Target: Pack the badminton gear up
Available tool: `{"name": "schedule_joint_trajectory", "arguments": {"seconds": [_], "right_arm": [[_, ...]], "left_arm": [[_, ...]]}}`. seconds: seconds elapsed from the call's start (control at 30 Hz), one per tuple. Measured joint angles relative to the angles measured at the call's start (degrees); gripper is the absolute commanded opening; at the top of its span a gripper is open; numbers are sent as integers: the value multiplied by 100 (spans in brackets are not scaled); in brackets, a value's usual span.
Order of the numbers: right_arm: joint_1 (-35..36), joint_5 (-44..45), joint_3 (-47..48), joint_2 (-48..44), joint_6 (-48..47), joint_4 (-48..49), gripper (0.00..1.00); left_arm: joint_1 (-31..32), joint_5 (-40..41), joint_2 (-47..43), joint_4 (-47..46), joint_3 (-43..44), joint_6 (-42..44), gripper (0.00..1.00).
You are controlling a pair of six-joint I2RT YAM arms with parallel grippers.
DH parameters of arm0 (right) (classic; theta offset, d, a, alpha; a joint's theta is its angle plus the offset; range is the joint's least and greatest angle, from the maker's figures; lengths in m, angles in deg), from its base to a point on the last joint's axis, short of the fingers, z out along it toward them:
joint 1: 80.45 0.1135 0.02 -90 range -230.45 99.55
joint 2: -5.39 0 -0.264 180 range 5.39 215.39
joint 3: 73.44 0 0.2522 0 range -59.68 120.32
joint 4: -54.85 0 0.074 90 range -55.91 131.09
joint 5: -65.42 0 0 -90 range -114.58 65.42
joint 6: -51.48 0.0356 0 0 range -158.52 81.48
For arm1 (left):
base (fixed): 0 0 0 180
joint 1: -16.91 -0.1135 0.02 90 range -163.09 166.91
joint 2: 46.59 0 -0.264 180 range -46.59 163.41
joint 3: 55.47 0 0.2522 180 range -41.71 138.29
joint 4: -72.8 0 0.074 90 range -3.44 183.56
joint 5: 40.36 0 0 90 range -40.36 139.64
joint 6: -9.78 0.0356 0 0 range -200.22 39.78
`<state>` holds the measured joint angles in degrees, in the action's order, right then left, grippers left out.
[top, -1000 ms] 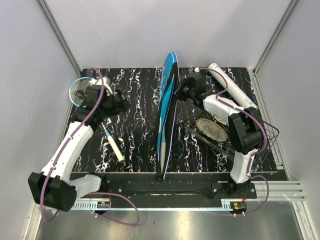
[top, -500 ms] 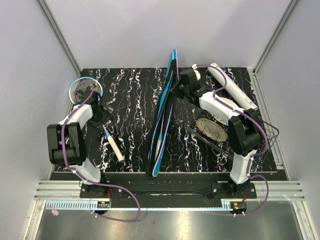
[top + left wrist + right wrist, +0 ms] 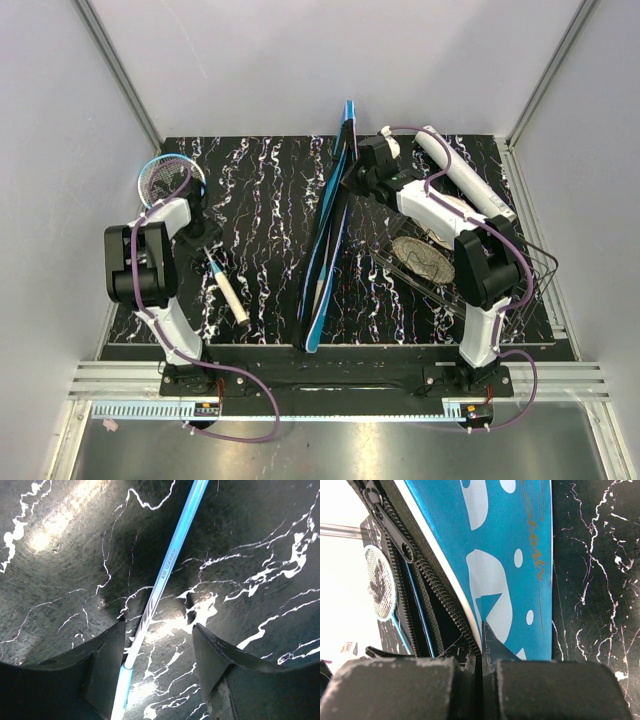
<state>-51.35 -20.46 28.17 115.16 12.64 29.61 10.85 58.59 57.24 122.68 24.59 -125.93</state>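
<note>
**Badminton gear, part packed: one racket loose, cover held up on edge.**

Left gripper (image 3: 157, 630): jaws apart, astride the light-blue shaft (image 3: 170, 560) of the loose racket (image 3: 228, 295), which lies flat on the table (image 3: 270, 200). The shaft touches neither finger. The netted head lies on the far side of the jaws and the white handle on the near side. Right gripper (image 3: 480, 665): jaws clenched on the zip edge of the blue cover (image 3: 510, 555), which hangs from them, unzipped, down to the near table edge. A second racket's handle (image 3: 318, 292) shows inside the cover. The white tube (image 3: 465, 180) lies just outboard of the right jaws. The wire basket (image 3: 520, 280) sits on their near side, off to the right.
</note>
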Motion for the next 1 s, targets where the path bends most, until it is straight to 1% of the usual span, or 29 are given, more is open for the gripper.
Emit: {"name": "schedule_joint_trajectory", "arguments": {"seconds": [0.17,0.2,0.27,0.3,0.4,0.43,0.47,0.67,0.77,0.83,0.93,1.0], "right_arm": [[0,42,9,2,-42,-11,0],[0,46,11,2,-48,-17,0],[4,70,13,4,-63,-26,0],[4,81,33,15,-83,-42,0],[13,103,195,136,-201,-81,0],[17,120,291,195,-249,-125,0],[28,140,385,256,-297,-168,0],[199,638,649,356,-789,-402,0],[326,951,896,431,-1180,-669,0],[396,1095,1034,503,-1427,-780,0],[463,1266,1189,634,-1792,-852,0],[476,1300,1333,761,-1987,-898,0]], "left_arm": [[7,341,321,208,391,-63,56],[7,407,387,221,470,-63,52],[7,525,525,286,647,-63,42],[7,542,564,282,695,-68,28],[4,577,603,243,743,-7,20],[4,553,603,179,743,61,4],[4,560,603,136,743,120,0],[2,319,494,-190,577,787,0],[63,315,208,-341,260,968,0],[164,345,-146,-278,9,1067,0],[625,658,-848,-153,-166,1222,0],[1165,966,-1412,-157,-188,1427,0]]}}
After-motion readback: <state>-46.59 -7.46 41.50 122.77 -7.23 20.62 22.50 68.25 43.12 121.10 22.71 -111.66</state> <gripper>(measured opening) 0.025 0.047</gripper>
